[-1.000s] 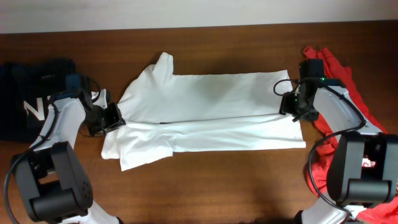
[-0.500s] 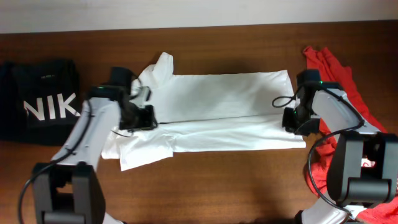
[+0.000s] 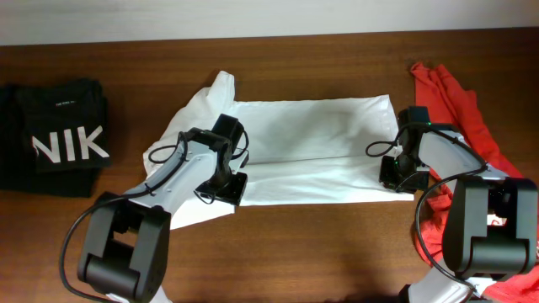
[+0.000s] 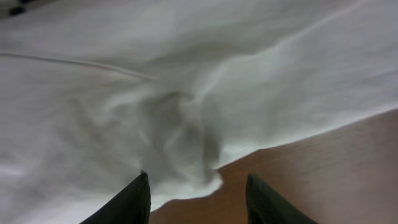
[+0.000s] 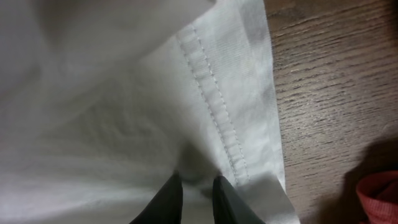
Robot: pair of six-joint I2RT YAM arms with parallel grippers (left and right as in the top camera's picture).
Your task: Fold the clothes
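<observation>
Left arm swings across! Half a second ago it sat on the sleeve side; now the left hand (image 3: 226, 187) is down at the white T-shirt's (image 3: 312, 135) lower edge, about 7 o'clock on the cloth. The wrist view shows its fingers (image 4: 134, 202) spread wide, with a bunched fold of white edge between them. The right hand (image 3: 396, 175) has slid a touch toward 6 o'clock and is pinching the hem at the shirt's lower right corner (its fingers (image 5: 169, 200) are nearly together). The shirt lies flat mid-table (image 3: 295, 252). The black T-shirt (image 3: 59, 139) sits at 9 o'clock, now uncovered, and the red T-shirt (image 3: 459, 109) at 3 o'clock.
</observation>
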